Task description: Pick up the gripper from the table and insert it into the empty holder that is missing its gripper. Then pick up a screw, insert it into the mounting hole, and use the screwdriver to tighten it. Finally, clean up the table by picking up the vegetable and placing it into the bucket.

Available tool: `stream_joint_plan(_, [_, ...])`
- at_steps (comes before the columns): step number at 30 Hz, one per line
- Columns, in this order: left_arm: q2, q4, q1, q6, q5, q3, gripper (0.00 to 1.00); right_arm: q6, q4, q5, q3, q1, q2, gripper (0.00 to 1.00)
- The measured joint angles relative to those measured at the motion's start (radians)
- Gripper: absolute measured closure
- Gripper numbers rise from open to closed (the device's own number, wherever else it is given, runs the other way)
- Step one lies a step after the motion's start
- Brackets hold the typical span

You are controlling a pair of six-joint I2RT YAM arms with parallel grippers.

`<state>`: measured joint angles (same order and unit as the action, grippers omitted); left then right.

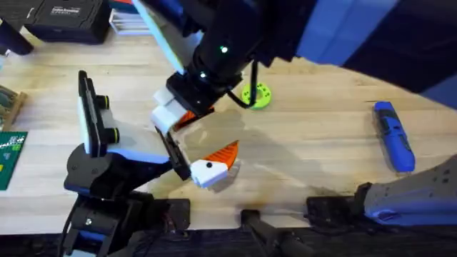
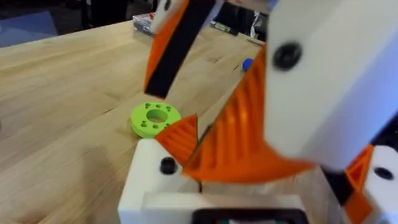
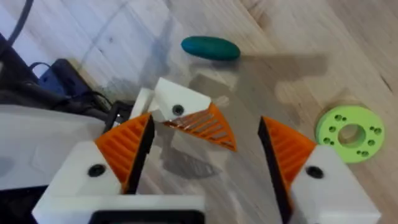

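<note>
Orange gripper (image 3: 205, 127): ribbed wedge, sits against the white holder (image 3: 177, 99), its broad end at the block, tip pointing away. Whether it is fully seated cannot be told. The dark dot on the holder's face is a screw head.

The holder looks to be one finger block of the left end effector (image 2: 261, 186), which stands open, its two fingers well apart. In the overhead view it lies low over the worktop (image 1: 307, 143), near the middle.

Right end effector (image 3: 205, 162): reaches across from above, orange pads spread wide, nothing between them. It hangs just over the wedge and holder, not clamping either.

Farther out: teal vegetable (image 3: 210, 48) lies loose on the worktop beyond the holder. Lime-green disc (image 3: 348, 130) lies off to one side. Blue screwdriver (image 1: 394, 135) lies flat, well apart, on the right side of the worktop, unheld.

Progress, as judged: insertion done. Screw placement done. Tightening done, and the screwdriver is idle. Vegetable cleanup not yet done.
</note>
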<state>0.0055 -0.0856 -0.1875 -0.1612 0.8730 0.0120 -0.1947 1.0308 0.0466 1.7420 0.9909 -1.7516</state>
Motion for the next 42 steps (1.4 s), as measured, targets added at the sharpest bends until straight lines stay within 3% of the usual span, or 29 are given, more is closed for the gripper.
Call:
stream_joint_plan(11, [0.000, 0.000, 0.000, 0.001, 0.000, 0.000, 0.015, -0.023, 0.073, 0.022, -0.021, -0.092, 0.151, 0.007])
stream_joint_plan(20, [0.000, 0.000, 0.000, 0.001, 0.000, 0.000, 0.015, -0.095, 0.016, 0.026, -0.311, -0.092, 0.387, 0.007])
stream_joint_plan(27, [0.000, 0.000, 0.000, 0.002, 0.000, 0.000, 0.015, -0.148, 0.007, 0.031, -0.482, -0.092, 0.656, 0.007])
stream_joint_plan(34, [0.000, 0.000, 0.000, 0.004, 0.000, 0.000, 0.015, -0.091, 0.041, 0.094, -0.518, -0.092, 0.847, 0.007])
stream_joint_plan(42, [0.000, 0.000, 0.000, 0.033, -0.001, 0.000, 0.015, 0.018, 0.047, 0.163, -0.522, -0.092, 0.890, 0.007])
